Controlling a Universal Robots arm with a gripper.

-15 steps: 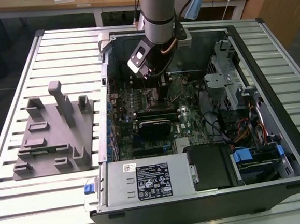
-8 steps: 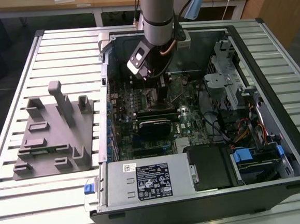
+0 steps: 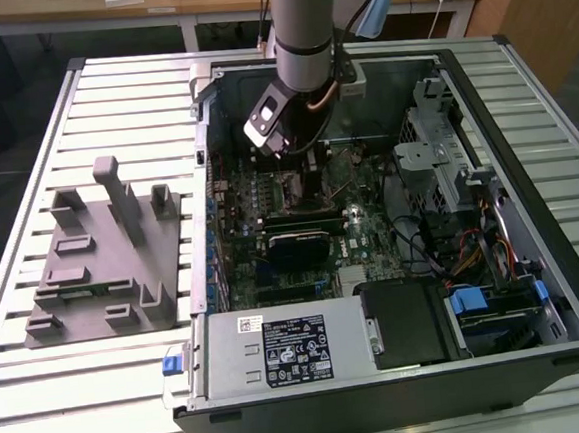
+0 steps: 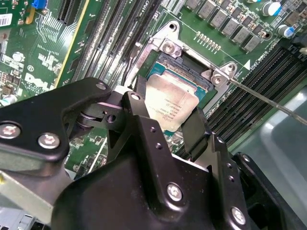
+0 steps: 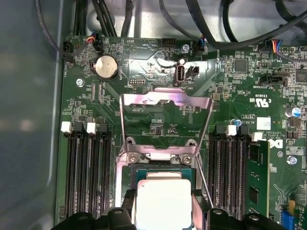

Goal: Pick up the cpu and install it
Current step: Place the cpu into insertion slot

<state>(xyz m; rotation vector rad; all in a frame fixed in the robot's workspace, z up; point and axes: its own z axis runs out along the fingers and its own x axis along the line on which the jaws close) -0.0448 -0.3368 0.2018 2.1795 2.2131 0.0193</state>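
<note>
The cpu, a flat silver square, sits between my gripper's two black fingers, which press on two opposite edges of it. It hangs just over the open socket on the green motherboard, slightly tilted. In the first wrist view the cpu is over the socket frame. The metal load plate is flipped up beyond it. In the exterior view my arm reaches down into the open computer case, over the middle of the board.
A thin lever rod sticks out beside the socket. Memory slots flank it on both sides, one holding a green module. Cables run along the board's edge. A grey fixture with posts stands outside the case on the exterior view's left.
</note>
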